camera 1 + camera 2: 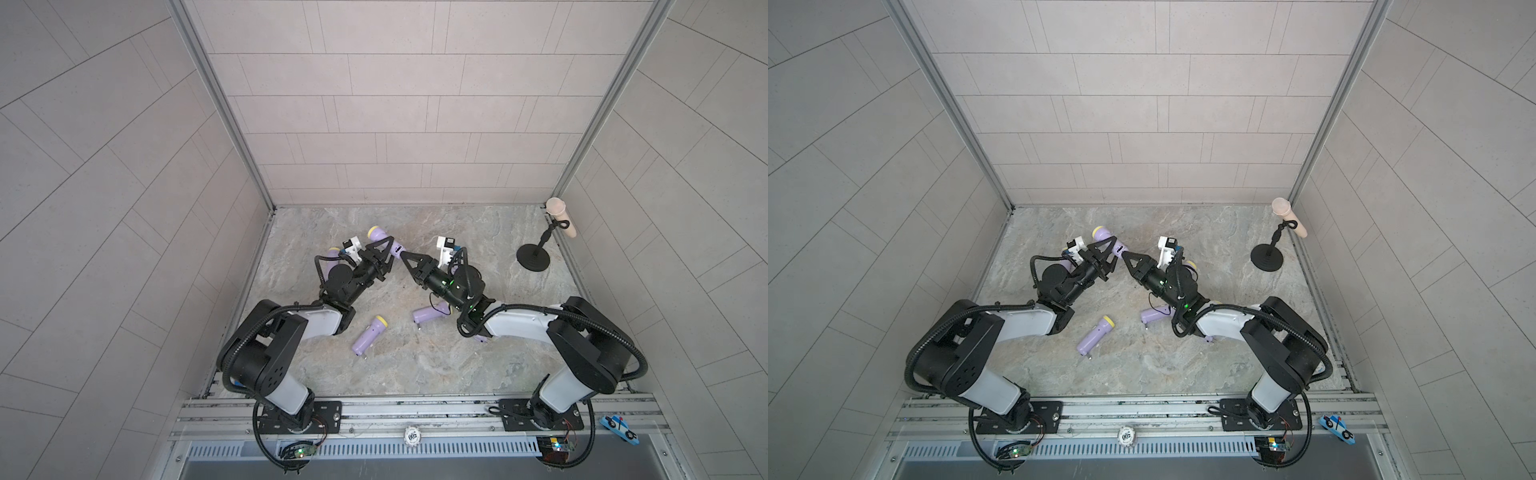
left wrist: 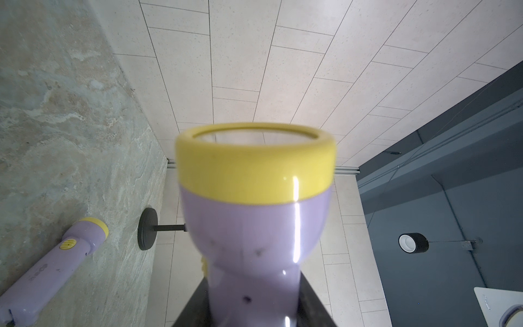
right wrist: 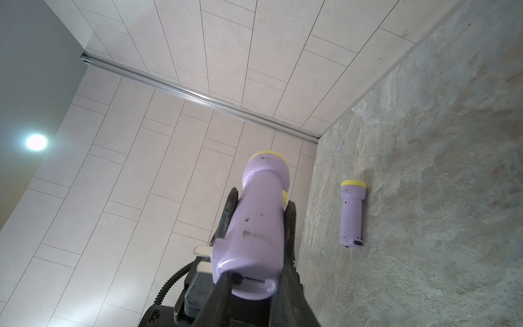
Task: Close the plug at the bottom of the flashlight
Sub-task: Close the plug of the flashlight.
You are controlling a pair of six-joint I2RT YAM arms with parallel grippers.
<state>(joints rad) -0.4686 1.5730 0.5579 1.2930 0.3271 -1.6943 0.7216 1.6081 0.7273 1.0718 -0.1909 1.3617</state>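
Note:
A purple flashlight (image 1: pixel 379 235) with a yellow head is held above the table, and my left gripper (image 1: pixel 384 246) is shut on its body. Seen in the left wrist view, the flashlight (image 2: pixel 254 215) fills the middle, with dark fingers (image 2: pixel 311 305) on either side. The right wrist view shows its bottom end, where the plug (image 3: pixel 202 257) stands swung out with two pale prongs. My right gripper (image 3: pixel 254 280) straddles that bottom end, jaws a little apart. One finger (image 3: pixel 223 288) lies against the end face. Whether it squeezes is unclear.
Other purple flashlights lie on the marble table (image 1: pixel 457 365): one in front (image 1: pixel 370 334), one under my right arm (image 1: pixel 430 312), one behind my left wrist (image 1: pixel 332 253). A black stand (image 1: pixel 533 251) with a pale microphone (image 1: pixel 561 216) is at the back right corner.

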